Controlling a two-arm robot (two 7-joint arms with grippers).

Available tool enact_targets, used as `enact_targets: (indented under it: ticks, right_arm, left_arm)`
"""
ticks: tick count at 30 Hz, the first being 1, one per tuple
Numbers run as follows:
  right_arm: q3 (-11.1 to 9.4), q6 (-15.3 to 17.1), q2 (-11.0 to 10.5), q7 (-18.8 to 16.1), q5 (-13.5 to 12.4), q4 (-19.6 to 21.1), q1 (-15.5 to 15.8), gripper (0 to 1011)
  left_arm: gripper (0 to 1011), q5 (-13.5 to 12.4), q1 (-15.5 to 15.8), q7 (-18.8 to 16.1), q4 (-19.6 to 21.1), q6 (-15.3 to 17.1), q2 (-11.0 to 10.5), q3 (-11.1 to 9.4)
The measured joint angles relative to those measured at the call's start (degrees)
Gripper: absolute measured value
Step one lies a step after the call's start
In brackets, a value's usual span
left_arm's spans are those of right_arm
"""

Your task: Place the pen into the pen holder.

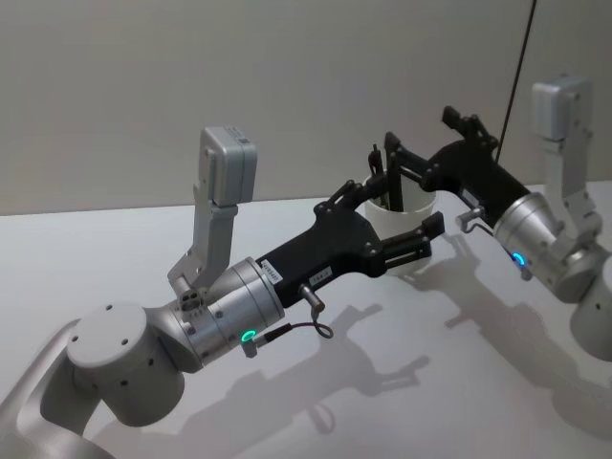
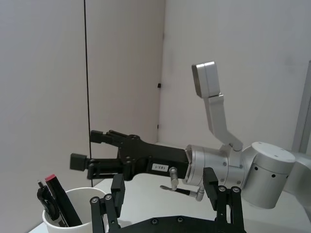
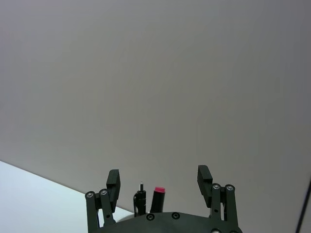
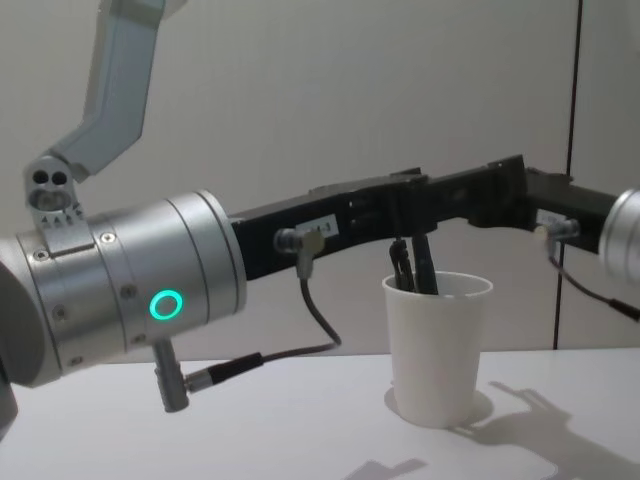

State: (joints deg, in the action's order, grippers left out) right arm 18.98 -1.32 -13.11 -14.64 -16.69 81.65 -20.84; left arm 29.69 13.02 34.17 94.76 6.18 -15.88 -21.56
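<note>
The pen (image 4: 424, 262) stands slanted inside the pen holder (image 4: 436, 350), a light, easily crushed paper cup on the white worktop (image 4: 300, 420); judged stiff and slim, it is best taken by its barrel. Above the cup, the left gripper (image 1: 394, 222) and right gripper (image 3: 159, 180) gape wide (both empty). Plain walls behind.

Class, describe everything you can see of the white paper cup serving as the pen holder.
The pen holder is a plain white paper cup, tapered toward its base, with a rolled rim. It stands upright on the white table. Dark pens lean inside it, one with a pink-red end showing in the left wrist view. Both grippers, the left gripper and the right gripper, are near its rim with fingers open, gripping nothing.
</note>
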Motion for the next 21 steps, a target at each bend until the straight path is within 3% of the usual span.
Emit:
enact_targets:
  ticks: [5,12,21]
  right_arm:
    - [-0.74,0.87,-1.32,1.89,-0.95,2.61,1.61,1001]
    - [-0.87,0.96,-1.45,2.10,-1.00,3.03,2.08,1001]
    - [-1.83,1.37,-2.34,3.69,-0.81,5.96,5.59,1001]
  left_arm:
    - [1001,0.00,0.00,0.00,0.00,0.00,0.00,0.00]
    - [1001,-0.44,0.00,-0.92,0.00,-0.08,-0.16,-0.12]
    - [1001,-3.53,0.09,-6.54,-0.28,-1.04,-1.18,-0.88]
